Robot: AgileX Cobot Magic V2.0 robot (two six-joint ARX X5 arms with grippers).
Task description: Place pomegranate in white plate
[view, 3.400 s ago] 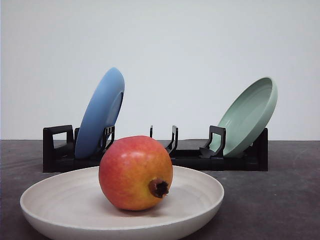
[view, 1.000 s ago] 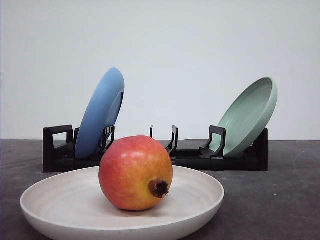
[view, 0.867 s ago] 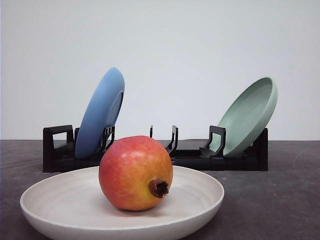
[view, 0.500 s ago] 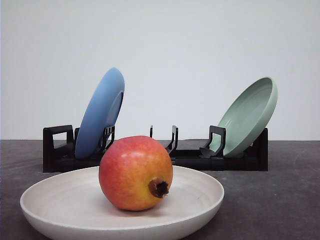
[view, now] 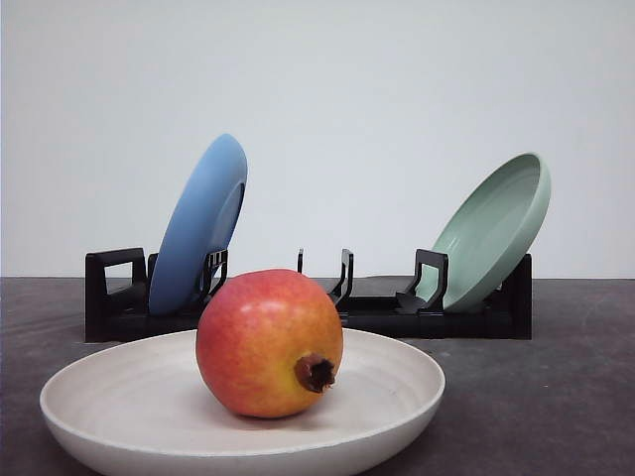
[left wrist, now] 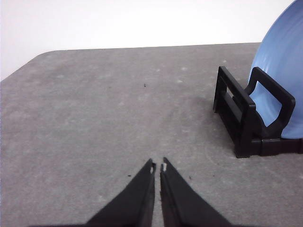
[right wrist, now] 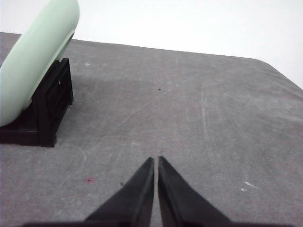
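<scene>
Ahead of me a plain white wall (view: pixel 397 89) rises behind my dark grey desk (view: pixel 556 397). The desk's matte top is mottled, scuffed and faintly scratched, with a rounded corner at each side. Soft, even light; shadows are faint.

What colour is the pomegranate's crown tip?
Dark brown, on the red-and-yellow pomegranate; clearest in the front view.

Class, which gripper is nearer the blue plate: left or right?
Left. The left gripper hovers over bare table beside the rack end holding the blue plate; the right gripper is by the green plate.
</scene>
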